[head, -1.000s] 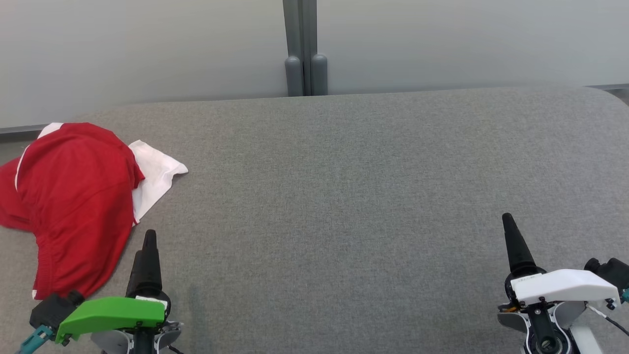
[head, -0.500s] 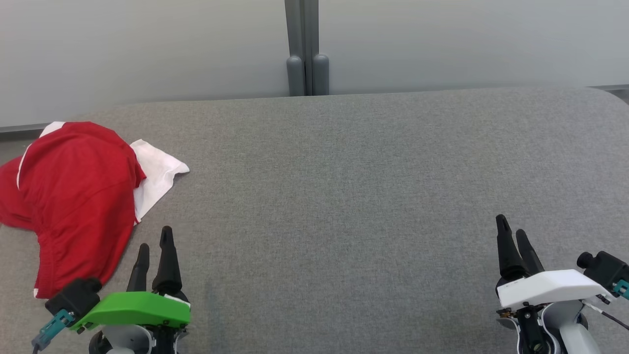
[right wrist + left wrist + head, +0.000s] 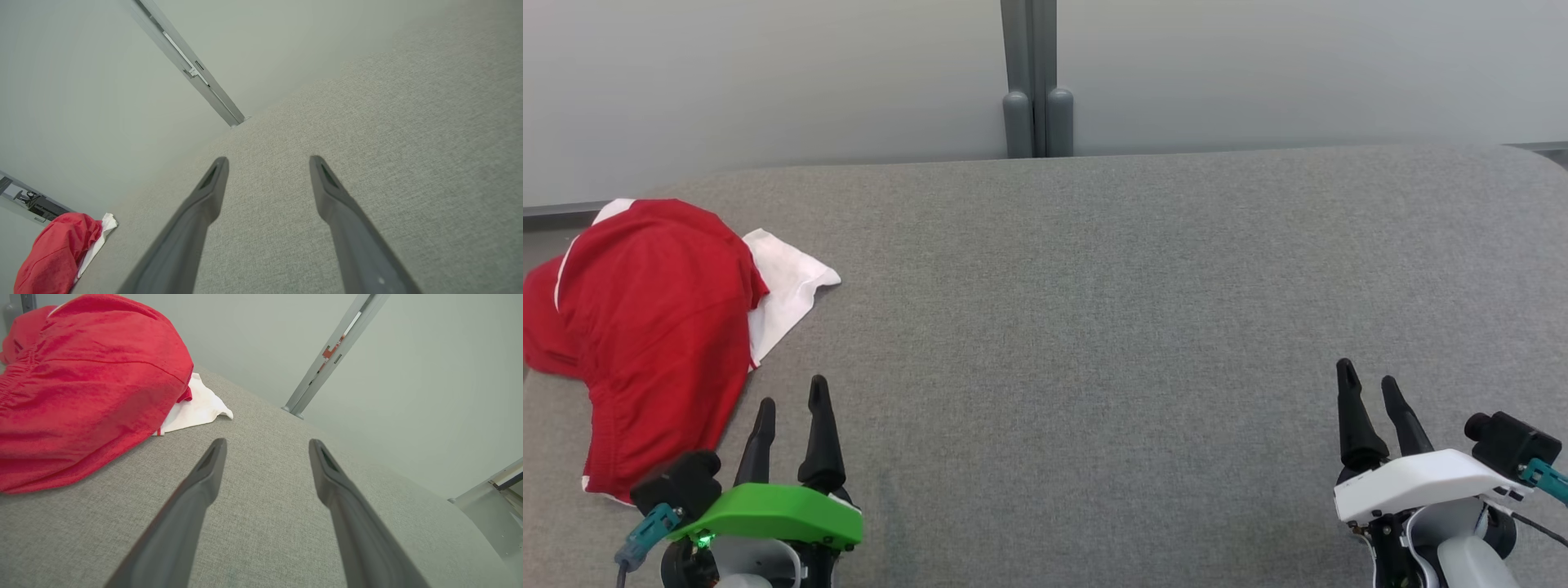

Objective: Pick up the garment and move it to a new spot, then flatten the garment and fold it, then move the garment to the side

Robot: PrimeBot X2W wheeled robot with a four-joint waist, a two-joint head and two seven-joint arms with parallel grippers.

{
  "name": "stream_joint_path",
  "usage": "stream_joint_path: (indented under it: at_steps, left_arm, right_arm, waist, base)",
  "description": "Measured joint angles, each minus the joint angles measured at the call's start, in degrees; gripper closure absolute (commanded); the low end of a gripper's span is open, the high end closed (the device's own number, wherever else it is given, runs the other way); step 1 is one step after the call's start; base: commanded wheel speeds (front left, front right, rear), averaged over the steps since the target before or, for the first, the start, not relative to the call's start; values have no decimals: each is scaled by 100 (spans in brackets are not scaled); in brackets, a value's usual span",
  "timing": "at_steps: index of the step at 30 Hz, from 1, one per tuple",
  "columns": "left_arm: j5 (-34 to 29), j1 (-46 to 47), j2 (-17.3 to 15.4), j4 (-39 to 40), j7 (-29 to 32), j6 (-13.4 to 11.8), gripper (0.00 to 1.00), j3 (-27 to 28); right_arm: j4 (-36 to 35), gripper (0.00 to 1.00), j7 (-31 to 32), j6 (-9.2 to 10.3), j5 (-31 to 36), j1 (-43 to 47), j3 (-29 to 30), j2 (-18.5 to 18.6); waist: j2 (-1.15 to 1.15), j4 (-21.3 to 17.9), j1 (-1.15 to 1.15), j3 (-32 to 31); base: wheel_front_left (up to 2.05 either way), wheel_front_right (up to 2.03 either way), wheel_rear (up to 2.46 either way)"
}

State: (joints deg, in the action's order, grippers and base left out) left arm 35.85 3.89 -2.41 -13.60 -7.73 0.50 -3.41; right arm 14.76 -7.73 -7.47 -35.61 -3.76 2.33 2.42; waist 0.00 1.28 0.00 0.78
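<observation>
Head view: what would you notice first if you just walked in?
The bright red garment, crumpled at the far left of the grey surface, a white piece poking out on its right. Next, two open grippers at the bottom: the left gripper with a green cover near the garment, the right gripper with a white cover.

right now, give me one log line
stage: pre-grasp | garment: bunched, far left, untouched | left hand: open, beside garment | right hand: open, empty
</observation>
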Motion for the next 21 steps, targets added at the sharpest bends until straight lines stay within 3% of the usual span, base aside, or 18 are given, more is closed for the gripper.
stream_joint_path:
  at_steps: [21]
  left_arm:
    - [-1185, 65, -8, -37, -297, -89, 0, -216]
  right_arm:
    - [105, 0, -298, 0, 1406, -14, -99, 13]
  waist:
    - [0, 40, 0, 32]
  base:
    - [0, 0, 0]
